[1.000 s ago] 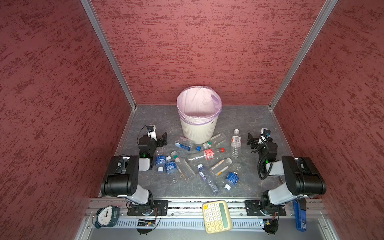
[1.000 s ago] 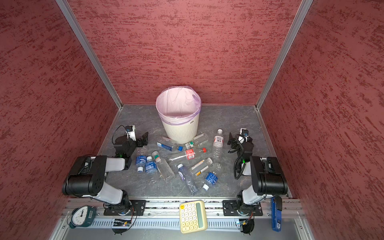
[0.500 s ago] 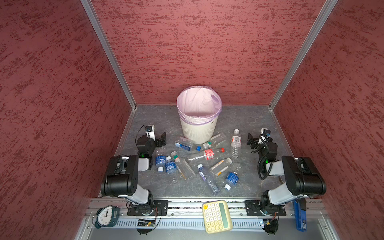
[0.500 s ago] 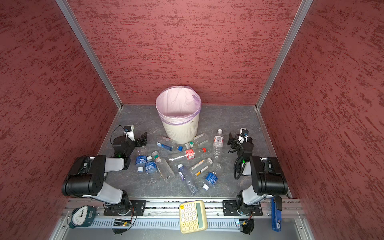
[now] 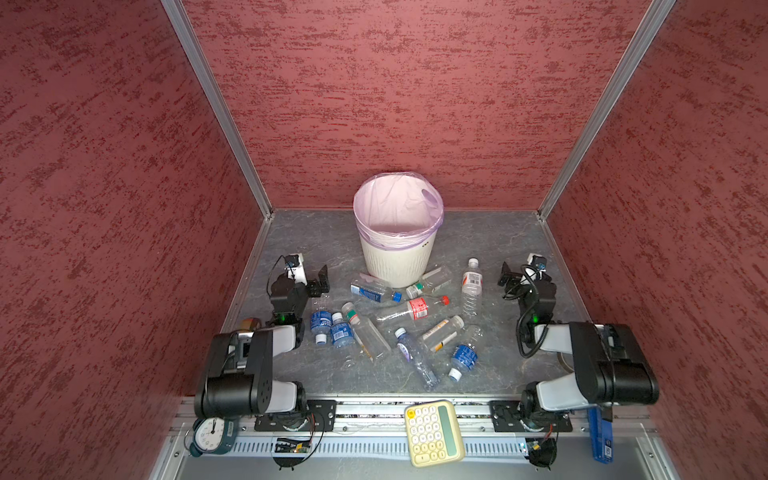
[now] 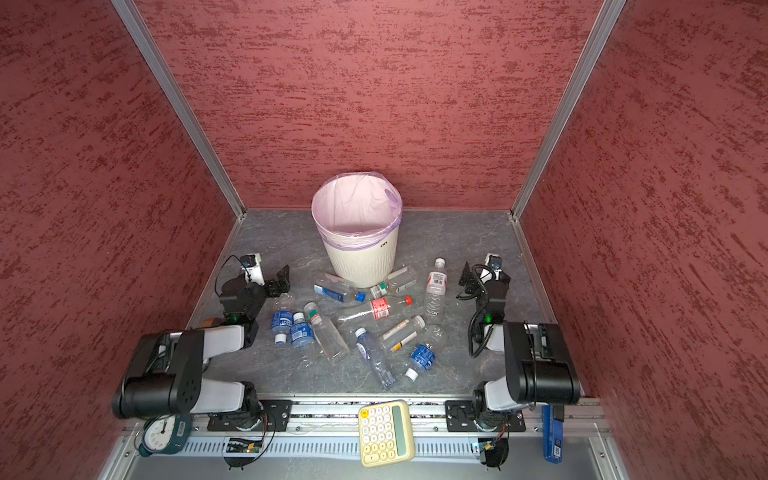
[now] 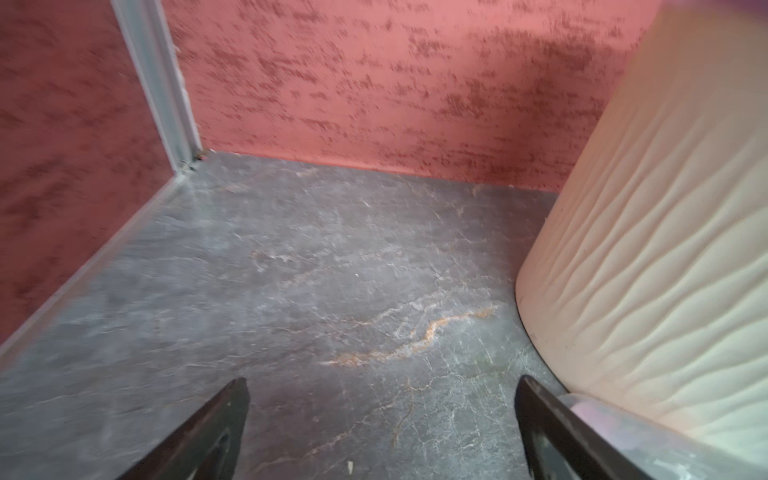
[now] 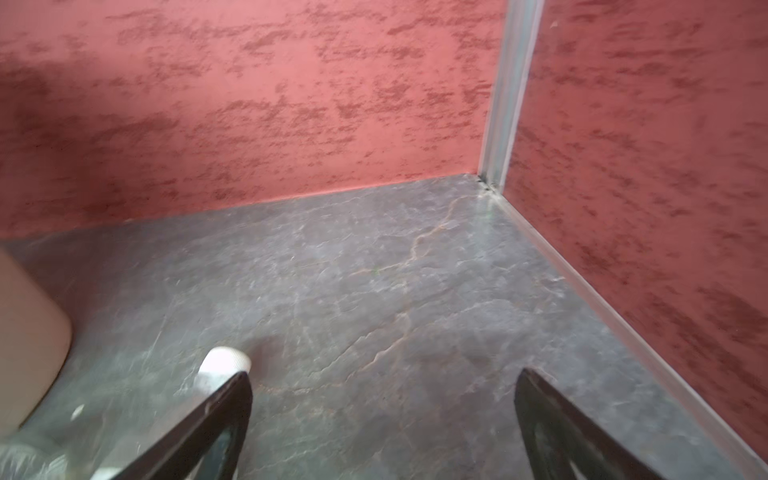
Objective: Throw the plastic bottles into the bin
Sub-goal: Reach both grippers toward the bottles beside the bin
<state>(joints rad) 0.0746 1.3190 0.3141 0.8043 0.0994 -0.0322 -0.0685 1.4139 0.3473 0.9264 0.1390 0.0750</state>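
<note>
Both left fingers (image 7: pixel 208 436) and right fingers (image 8: pixel 208 428) gaped empty; crowded bottles (image 5: pixel 409 309) could roll away if a reach nudged them.

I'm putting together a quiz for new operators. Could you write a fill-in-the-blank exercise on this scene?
1. The left tool and the right tool are both ____ and hold nothing.
2. The bottle with the red label has a ____ cap.
3. The bin stands upright, and ____ of the bottles is inside it.
4. The clock sits beside the base of the ____ arm.

Missing words: open; red; none; left.
</note>
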